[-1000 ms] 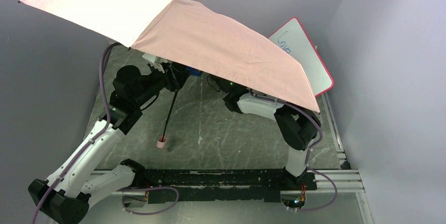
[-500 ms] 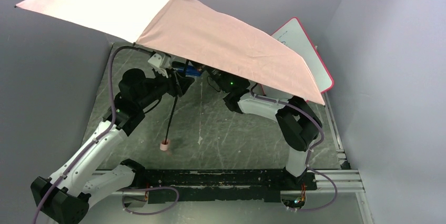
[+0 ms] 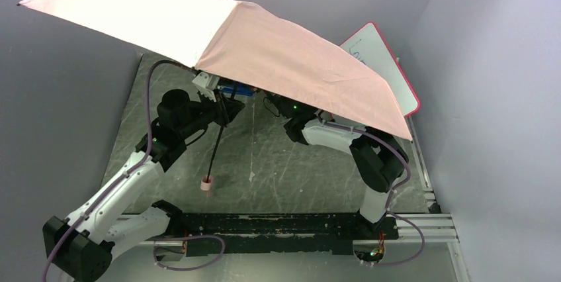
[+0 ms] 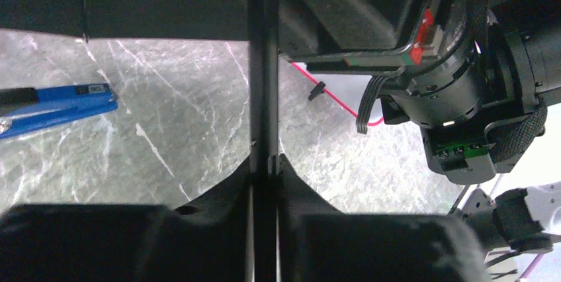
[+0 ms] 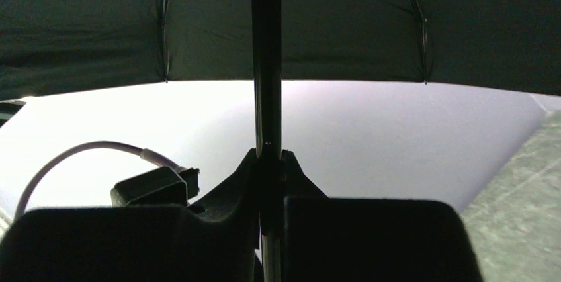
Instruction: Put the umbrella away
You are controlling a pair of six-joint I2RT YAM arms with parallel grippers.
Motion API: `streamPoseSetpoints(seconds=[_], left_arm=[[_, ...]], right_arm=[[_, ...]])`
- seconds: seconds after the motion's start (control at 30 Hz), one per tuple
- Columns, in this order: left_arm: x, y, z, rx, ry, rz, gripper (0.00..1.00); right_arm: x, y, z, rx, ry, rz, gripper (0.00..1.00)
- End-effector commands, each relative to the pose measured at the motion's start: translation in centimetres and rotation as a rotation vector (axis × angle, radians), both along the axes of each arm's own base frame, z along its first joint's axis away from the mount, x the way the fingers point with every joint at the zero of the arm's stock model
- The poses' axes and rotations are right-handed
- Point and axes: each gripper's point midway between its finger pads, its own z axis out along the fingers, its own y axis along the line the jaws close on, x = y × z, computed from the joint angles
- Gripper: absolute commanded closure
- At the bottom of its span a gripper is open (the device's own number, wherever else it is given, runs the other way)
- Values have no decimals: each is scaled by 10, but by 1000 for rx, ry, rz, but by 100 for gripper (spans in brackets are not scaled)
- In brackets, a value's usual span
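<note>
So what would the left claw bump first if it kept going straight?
The umbrella's shaft: the left claw is pinching it. Past that, probably the right arm, though depth is hard to judge.

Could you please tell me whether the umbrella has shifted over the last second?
Yes. The umbrella has swung slightly to the right: its canopy edge now covers more of the fixed whiteboard.
</note>
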Motion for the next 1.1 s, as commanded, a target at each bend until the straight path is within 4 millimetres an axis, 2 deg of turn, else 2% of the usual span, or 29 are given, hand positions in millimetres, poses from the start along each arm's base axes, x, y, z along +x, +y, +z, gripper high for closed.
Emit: streamPoseSetpoints(seconds=[0.0,0.2,0.37,0.47,0.53,0.77,0.9,1.07], left_arm=[[10,-16,9,-57,-8,-41,93],[9,-16,10,-62,8,-38,95],[8,-11,12,-67,8,-10,95],[7,-15,12,-56,13,-37,95],[7,-14,14,-55,11,-35,95],[9,-12,21,-64,0,-17,95],[12,-9,18,-53,6,7,95],[19,3,19,-61,3,93,95]], right_arm=[[-24,-14,23,45,-57,42,100],[-39,-4,16,-106,-115,78,99],[-39,-7,-2,-289,-125,13,78],[-39,-12,-17,-332,-110,-2,52],[-39,-15,-28,-373,-88,-14,42],[-41,-34,-68,-582,-40,-78,31],[-41,-51,-86,-677,7,-133,19],[-40,-70,-107,-751,105,-187,15]])
